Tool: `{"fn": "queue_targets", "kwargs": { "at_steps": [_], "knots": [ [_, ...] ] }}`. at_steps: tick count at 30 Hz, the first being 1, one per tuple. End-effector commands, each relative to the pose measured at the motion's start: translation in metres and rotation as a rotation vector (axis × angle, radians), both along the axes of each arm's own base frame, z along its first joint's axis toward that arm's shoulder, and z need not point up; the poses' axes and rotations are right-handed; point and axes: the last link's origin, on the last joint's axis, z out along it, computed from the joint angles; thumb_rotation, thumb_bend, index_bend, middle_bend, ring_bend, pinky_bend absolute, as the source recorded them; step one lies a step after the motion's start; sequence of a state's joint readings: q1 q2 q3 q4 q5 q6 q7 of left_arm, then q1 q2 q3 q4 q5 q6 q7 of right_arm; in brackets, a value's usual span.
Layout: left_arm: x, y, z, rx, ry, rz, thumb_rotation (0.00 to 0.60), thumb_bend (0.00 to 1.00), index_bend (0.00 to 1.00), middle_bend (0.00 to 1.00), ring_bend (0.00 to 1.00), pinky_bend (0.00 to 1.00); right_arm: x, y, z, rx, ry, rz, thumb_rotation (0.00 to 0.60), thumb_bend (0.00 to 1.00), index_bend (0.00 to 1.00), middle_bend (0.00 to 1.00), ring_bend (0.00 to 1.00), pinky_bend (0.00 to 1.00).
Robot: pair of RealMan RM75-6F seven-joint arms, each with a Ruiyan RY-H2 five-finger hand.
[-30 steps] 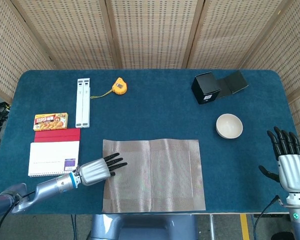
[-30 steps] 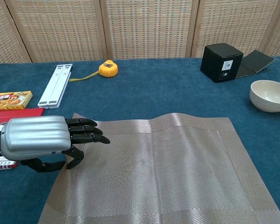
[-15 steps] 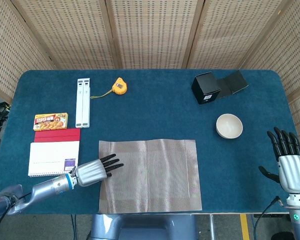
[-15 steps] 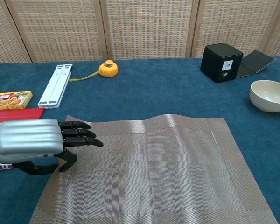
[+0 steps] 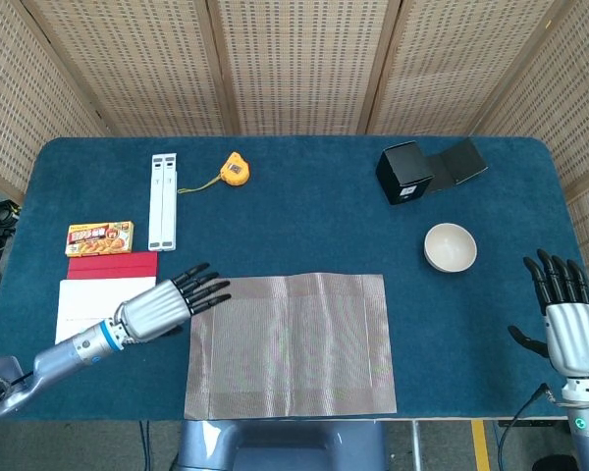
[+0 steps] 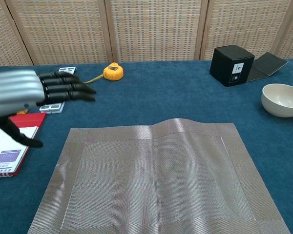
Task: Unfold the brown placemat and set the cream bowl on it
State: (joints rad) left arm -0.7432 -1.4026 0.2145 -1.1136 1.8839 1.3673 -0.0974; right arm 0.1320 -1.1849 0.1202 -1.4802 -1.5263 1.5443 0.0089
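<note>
The brown placemat [image 5: 290, 343] [image 6: 154, 178] lies spread flat on the blue table near the front edge, with a slight ripple at its far edge. The cream bowl [image 5: 450, 246] [image 6: 283, 100] stands upright on the table to the right of the mat, apart from it. My left hand [image 5: 165, 304] [image 6: 24, 91] hovers above the mat's left edge with fingers stretched out, holding nothing. My right hand [image 5: 567, 319] stays at the front right corner, fingers spread and empty; the chest view does not show it.
A white and red notebook [image 5: 103, 299] and a snack box [image 5: 99, 238] lie at the left. A white bar stand [image 5: 163, 201], a yellow tape measure [image 5: 235, 169] and a black box [image 5: 404, 173] sit further back.
My left hand has lifted off the placemat and moved left and up. The mat slid a little to the left and now lies flatter.
</note>
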Motion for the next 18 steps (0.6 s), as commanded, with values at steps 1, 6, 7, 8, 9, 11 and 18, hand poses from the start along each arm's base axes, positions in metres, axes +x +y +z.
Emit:
{"fn": "queue_targets", "kwargs": {
  "at_steps": [1,6,7,8,9,11,18],
  "knots": [
    [0.002,0.016,0.032,0.126,-0.119,0.117,0.6,0.0,0.0,0.0,0.0,0.0,-0.002,-0.001,-0.002,0.007,0.009,-0.011,0.6,0.0,0.0,0.0,0.0,0.0],
    [-0.01,0.023,0.061,0.307,-0.185,0.372,0.6,0.0,0.0,0.0,0.0,0.0,-0.009,-0.009,-0.013,0.043,0.045,-0.046,0.6,0.0,0.0,0.0,0.0,0.0],
    [-0.011,0.021,0.063,0.329,-0.191,0.402,0.6,0.0,0.0,0.0,0.0,0.0,-0.01,-0.011,-0.015,0.05,0.051,-0.052,0.6,0.0,0.0,0.0,0.0,0.0],
    [-0.015,0.018,0.068,0.365,-0.204,0.453,0.6,0.0,0.0,0.0,0.0,0.0,-0.013,-0.013,-0.018,0.063,0.061,-0.062,0.6,0.0,0.0,0.0,0.0,0.0],
    [-0.016,0.016,0.07,0.383,-0.214,0.478,0.6,0.0,0.0,0.0,0.0,0.0,-0.014,-0.015,-0.021,0.071,0.066,-0.067,0.6,0.0,0.0,0.0,0.0,0.0],
    [-0.021,0.01,0.075,0.429,-0.243,0.55,0.6,0.0,0.0,0.0,0.0,0.0,-0.018,-0.02,-0.028,0.102,0.085,-0.081,0.6,0.0,0.0,0.0,0.0,0.0],
    [-0.038,-0.014,0.085,0.48,-0.271,0.78,0.6,0.0,0.0,0.0,0.0,0.0,-0.024,-0.049,-0.057,0.236,0.15,-0.105,0.6,0.0,0.0,0.0,0.0,0.0]
  ]
}}
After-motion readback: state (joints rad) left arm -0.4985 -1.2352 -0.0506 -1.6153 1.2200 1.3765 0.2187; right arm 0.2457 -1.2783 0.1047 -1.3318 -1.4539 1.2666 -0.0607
